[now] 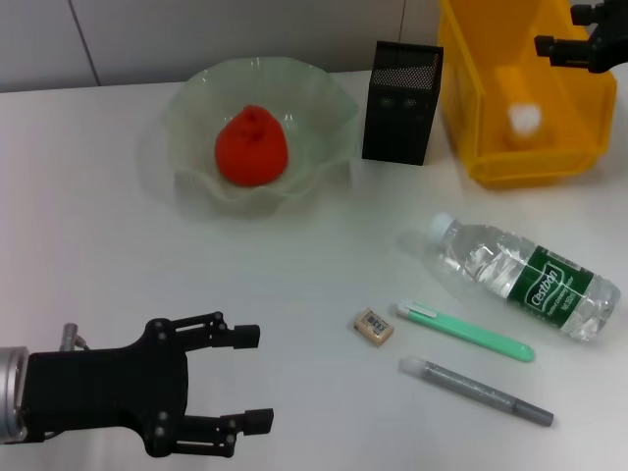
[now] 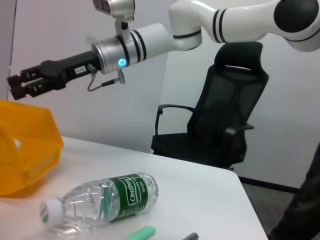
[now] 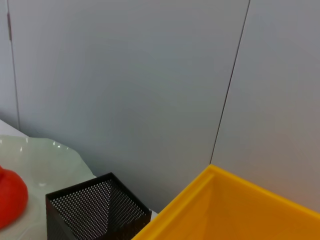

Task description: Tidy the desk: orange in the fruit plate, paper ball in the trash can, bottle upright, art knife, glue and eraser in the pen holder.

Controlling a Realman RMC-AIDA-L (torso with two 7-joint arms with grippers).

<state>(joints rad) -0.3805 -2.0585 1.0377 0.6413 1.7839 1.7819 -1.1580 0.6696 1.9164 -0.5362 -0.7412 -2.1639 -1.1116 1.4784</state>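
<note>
**Bottle next: one item already placed, one dropping in, four waiting**

The bottle [image 1: 525, 278] is lying on its side on the table [image 1: 98, 216], cap toward the pen holder [image 1: 401, 102], near the robot's right. It is judged to be the step in hand. Just beside it, toward the robot, a green knife [image 1: 466, 331] and a grey glue pen [image 1: 477, 391] are lying, with the eraser [image 1: 374, 326] next to the knife's capped end. The orange [image 1: 252, 145] is sitting in the plate [image 1: 324, 98], and the paper ball [image 1: 523, 120] is still dropping into the yellow can [image 1: 491, 118], so those two parts are being counted as done or nearly done.

The right gripper [image 1: 569, 44] is being held above the can's far rim, released and holding nothing. The left gripper [image 1: 245, 378] is being held low over the near table, spread open and empty.

To stand the bottle well, it should probably be gripped across the labelled middle, lifted off the table before being tilted, and set down base first on a free patch away from the knife, since a round body may roll if nudged.
</note>
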